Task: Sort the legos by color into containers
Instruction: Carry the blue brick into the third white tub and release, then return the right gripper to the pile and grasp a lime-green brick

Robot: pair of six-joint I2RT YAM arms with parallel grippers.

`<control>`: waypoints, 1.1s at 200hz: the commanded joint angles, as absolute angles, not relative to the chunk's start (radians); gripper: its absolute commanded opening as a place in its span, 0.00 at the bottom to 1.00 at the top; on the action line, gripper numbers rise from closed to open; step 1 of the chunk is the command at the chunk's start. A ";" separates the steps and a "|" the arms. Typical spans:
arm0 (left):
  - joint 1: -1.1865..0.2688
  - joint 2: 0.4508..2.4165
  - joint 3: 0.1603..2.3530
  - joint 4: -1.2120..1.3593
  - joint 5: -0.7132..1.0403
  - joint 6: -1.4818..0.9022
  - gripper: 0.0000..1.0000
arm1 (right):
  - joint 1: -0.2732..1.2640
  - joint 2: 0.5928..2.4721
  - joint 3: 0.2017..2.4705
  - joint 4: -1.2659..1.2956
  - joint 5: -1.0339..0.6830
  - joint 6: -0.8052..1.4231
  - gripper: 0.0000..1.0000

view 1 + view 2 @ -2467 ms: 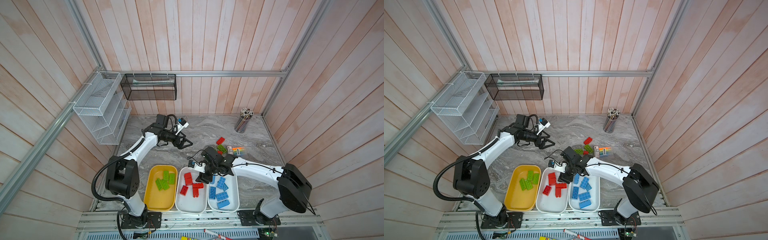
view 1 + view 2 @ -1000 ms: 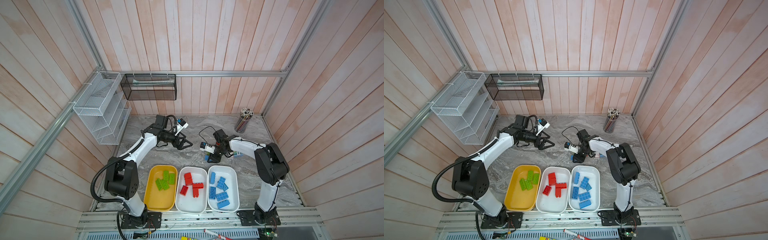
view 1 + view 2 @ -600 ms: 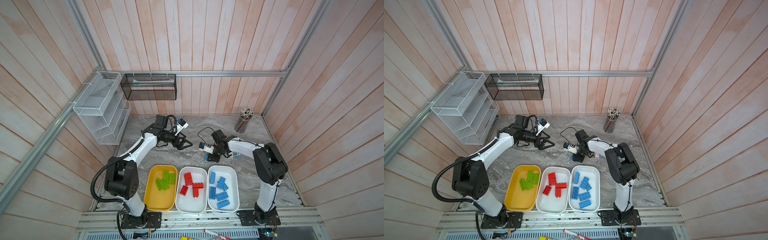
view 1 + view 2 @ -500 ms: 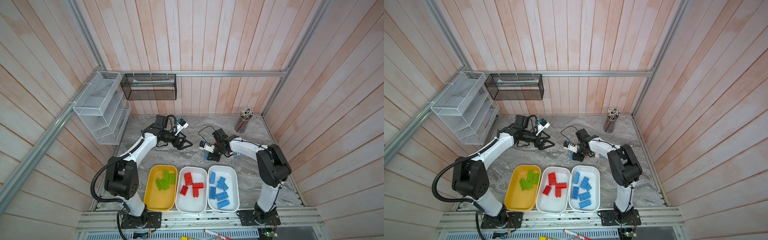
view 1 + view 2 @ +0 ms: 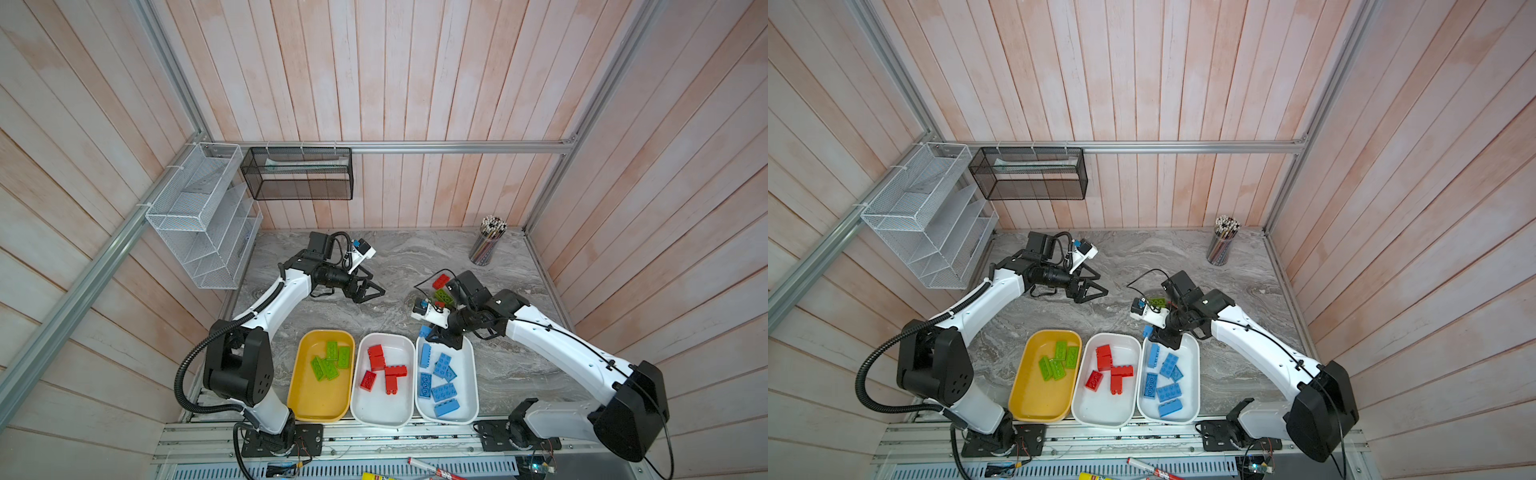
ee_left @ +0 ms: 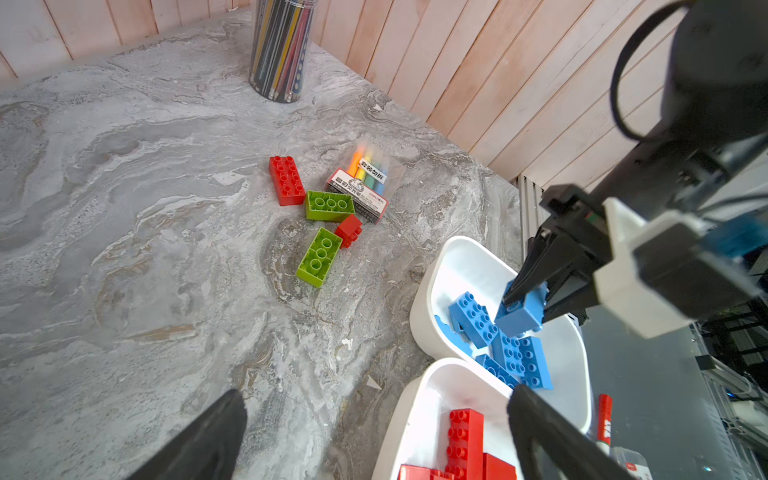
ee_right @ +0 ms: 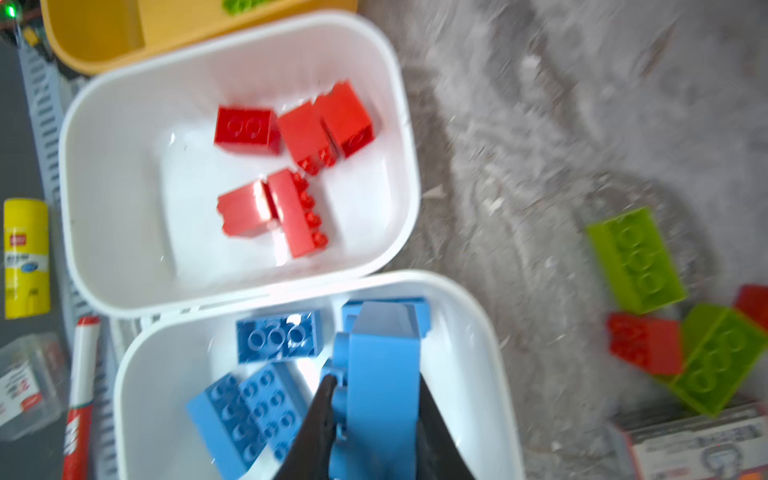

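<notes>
My right gripper [image 7: 374,415] is shut on a blue lego [image 7: 382,382], which hangs over the far end of the right white container [image 5: 465,374]. That container holds several blue legos. The held lego also shows in a top view [image 5: 1147,331] and in the left wrist view [image 6: 521,311]. The middle white container [image 5: 382,409] holds several red legos and the yellow container [image 5: 316,399] several green ones. Two green legos [image 6: 329,205] [image 6: 319,257] and two red legos [image 6: 286,180] [image 6: 349,230] lie loose on the table. My left gripper [image 5: 374,291] hovers open and empty at the back left.
A rainbow-striped pack [image 6: 361,183] lies against the loose legos. A mesh pencil cup [image 5: 486,241] stands at the back right. A white wire basket [image 5: 199,216] and a black one [image 5: 297,174] hang on the walls. A yellow tube [image 7: 25,257] and a marker [image 7: 79,395] lie beyond the table's front edge.
My right gripper closed on the blue lego at the loose pile, then carried it toward the front, over the right white container. The left arm has barely moved.
</notes>
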State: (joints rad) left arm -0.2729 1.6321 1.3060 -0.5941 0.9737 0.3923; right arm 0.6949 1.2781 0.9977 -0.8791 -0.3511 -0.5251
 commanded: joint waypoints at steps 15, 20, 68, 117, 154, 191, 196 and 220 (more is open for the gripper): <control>-0.267 1.584 1.260 -0.592 1.033 0.390 1.00 | 0.747 1.223 0.890 -1.027 -0.278 -0.503 0.19; -0.267 1.582 1.256 -0.590 1.035 0.390 1.00 | 0.753 1.222 0.871 -1.023 -0.270 -0.504 0.19; -0.266 1.577 1.245 -0.577 1.043 0.380 1.00 | 0.776 1.259 0.812 -0.951 -0.184 -0.516 0.22; -0.266 1.583 1.253 -0.592 1.039 0.391 1.00 | 0.788 1.268 0.798 -0.945 -0.140 -0.537 0.43; -0.266 1.578 1.259 -0.601 1.031 0.396 1.00 | 0.765 1.234 0.903 -1.010 -0.095 -0.541 0.57; -0.267 1.572 1.258 -0.600 1.031 0.392 1.00 | 0.585 1.206 1.034 -0.870 -0.125 -0.522 0.60; -0.267 1.570 1.256 -0.601 1.031 0.393 1.00 | 0.567 1.203 1.038 -0.829 -0.138 -0.516 0.60; -0.267 1.570 1.259 -0.597 1.034 0.393 1.00 | 0.508 1.229 1.008 -0.602 -0.179 -0.521 0.65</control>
State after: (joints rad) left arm -0.2729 1.6020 1.2552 -0.5907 1.0161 0.3813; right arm 0.5457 1.2072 1.0191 -0.8089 -0.1322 -0.5228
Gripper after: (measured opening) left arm 0.998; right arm 0.633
